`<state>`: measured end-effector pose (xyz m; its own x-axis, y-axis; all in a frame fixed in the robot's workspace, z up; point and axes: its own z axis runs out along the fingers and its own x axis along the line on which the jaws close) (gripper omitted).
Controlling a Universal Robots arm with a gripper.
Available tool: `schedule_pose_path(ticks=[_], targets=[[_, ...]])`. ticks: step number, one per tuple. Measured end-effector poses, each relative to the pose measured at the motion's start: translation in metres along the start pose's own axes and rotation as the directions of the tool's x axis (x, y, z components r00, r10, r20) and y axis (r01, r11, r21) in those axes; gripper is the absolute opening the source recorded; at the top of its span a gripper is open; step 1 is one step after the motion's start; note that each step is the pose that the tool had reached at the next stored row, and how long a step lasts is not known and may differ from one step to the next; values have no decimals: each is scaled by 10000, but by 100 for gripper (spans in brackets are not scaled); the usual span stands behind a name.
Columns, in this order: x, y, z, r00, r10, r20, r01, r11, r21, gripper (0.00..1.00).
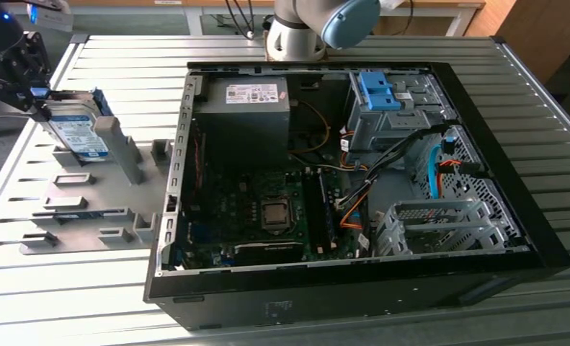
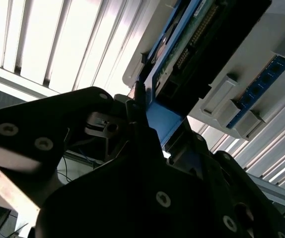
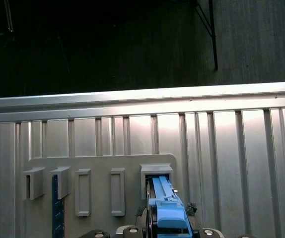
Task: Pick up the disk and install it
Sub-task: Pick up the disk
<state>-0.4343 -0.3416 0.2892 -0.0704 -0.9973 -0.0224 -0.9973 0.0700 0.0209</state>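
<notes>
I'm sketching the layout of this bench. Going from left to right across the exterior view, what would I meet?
disk → black box → blue bracket → wooden panel

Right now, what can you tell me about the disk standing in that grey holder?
The disk is a flat silver metal slab with a white-and-blue label on its face and blue plastic rails along its sides. It stands on edge in a slot of the grey holder, at the exterior view's left, beside the open computer case. The black gripper is at its top end.
</notes>
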Motion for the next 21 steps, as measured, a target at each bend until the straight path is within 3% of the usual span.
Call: schedule_pose_path(ticks=[9, 21], targets=[[9, 0, 3, 9999, -77, -110, 77, 10000, 3, 37], [15, -1, 5, 9988, -467, -122, 467, 9989, -5, 37]])
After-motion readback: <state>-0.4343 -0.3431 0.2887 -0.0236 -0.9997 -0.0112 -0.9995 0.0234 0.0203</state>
